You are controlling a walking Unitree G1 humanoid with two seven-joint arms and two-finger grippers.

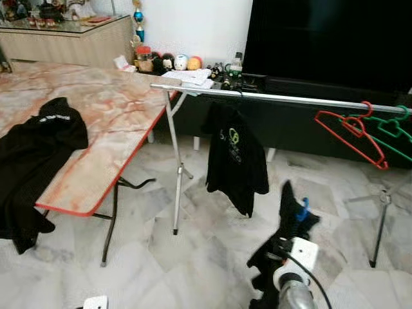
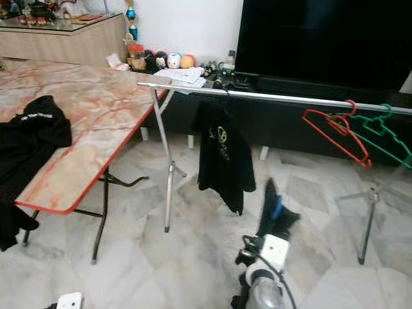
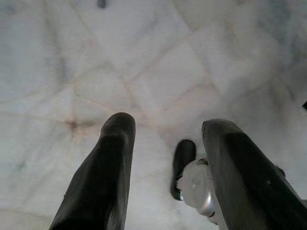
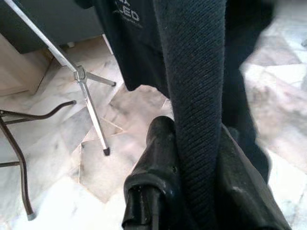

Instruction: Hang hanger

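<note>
The right gripper point(image 4: 192, 158) is pinching a dark garment point(image 1: 293, 212), low over open floor point(image 1: 212, 257) before the rail point(image 1: 283, 98). A blue hanger hook pokes out of the garment. The left gripper point(image 3: 163, 167) is hanging open. A red hanger point(image 1: 351, 132) and a green hanger point(image 1: 393, 129) are dangling near the rail's right end, the green one cut off.

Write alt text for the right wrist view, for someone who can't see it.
Close up, the right gripper is shut on a band of dark ribbed fabric that runs up between its black fingers. Behind it a black shirt hangs above the marble floor, beside the metal leg of the clothes rack.
</note>
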